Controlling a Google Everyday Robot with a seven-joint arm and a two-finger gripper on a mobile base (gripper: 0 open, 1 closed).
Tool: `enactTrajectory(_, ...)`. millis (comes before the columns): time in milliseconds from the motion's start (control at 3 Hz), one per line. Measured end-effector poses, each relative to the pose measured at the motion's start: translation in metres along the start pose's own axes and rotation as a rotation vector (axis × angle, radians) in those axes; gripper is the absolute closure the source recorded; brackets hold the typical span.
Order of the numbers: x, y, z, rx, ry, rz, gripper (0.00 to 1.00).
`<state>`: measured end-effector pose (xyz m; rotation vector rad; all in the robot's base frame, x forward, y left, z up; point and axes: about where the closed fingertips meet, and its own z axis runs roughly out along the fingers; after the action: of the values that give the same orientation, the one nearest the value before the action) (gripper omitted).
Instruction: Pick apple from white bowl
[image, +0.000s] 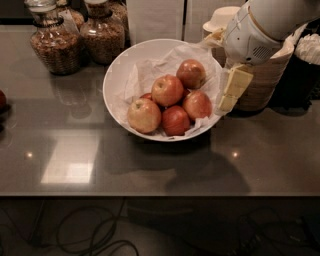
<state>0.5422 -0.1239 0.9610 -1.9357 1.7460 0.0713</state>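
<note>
While round apple (167, 90) sits on crumpled paper (150, 70) in glossy white bowl (115, 75), gripper (231, 90) hangs beside rim, state unclear.

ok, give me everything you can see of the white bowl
The bowl is wide, round and glossy white, ceramic by the look. It sits upright on the dark counter. Crumpled white paper lines it and spills over the right rim. Red apples are piled inside, near the centre. The gripper hangs at its right rim; whether they touch can't be told.
</note>
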Motion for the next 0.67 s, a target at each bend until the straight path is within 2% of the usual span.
enactTrajectory(333,-0.011,-0.012,0.008,-0.007,-0.064,-0.056,0.04)
enactTrajectory(667,-0.019,-0.02,0.021,-0.033,-0.1,-0.104,0.05)
